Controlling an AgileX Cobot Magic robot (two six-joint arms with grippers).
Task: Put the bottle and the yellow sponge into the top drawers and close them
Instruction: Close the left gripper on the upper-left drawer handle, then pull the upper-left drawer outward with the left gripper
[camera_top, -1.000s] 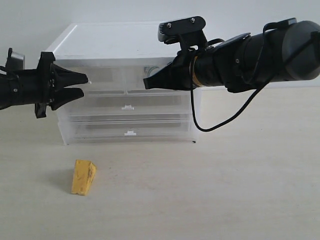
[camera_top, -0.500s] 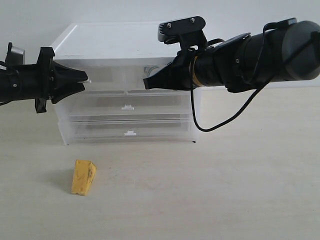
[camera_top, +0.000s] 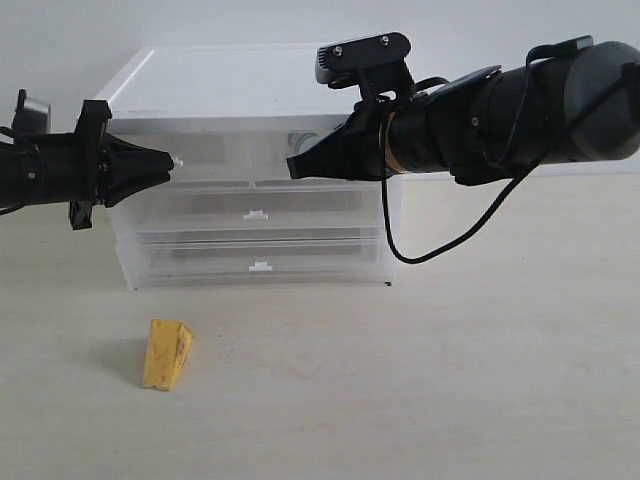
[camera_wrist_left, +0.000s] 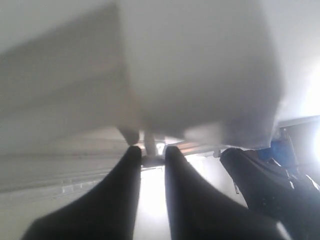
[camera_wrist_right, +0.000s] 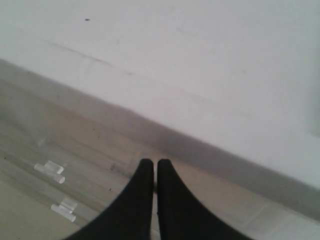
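Observation:
The yellow sponge (camera_top: 167, 354) stands on the table in front of the cabinet, left of centre. My left gripper (camera_top: 168, 160) is at the front of the top left drawer (camera_top: 212, 150). Its fingers are closed on that drawer's small white tab handle (camera_wrist_left: 149, 142). My right gripper (camera_top: 293, 168) is shut and empty, with its tips against the front of the top right drawer (camera_top: 272, 148). Both top drawers look pushed in. The bottle is not clearly in view. A blue patch (camera_wrist_left: 282, 147) shows beside the right gripper, and I cannot tell what it is.
The white-topped cabinet (camera_top: 230, 80) stands at the back of the light wooden table (camera_top: 450, 380). Below the top drawers are two full-width drawers with white tabs (camera_top: 256, 214) (camera_top: 261, 266). A black cable (camera_top: 420, 250) loops down from the right arm.
My left gripper's jaws have closed from wide apart onto the top left drawer's handle. The right arm and the sponge have not moved.

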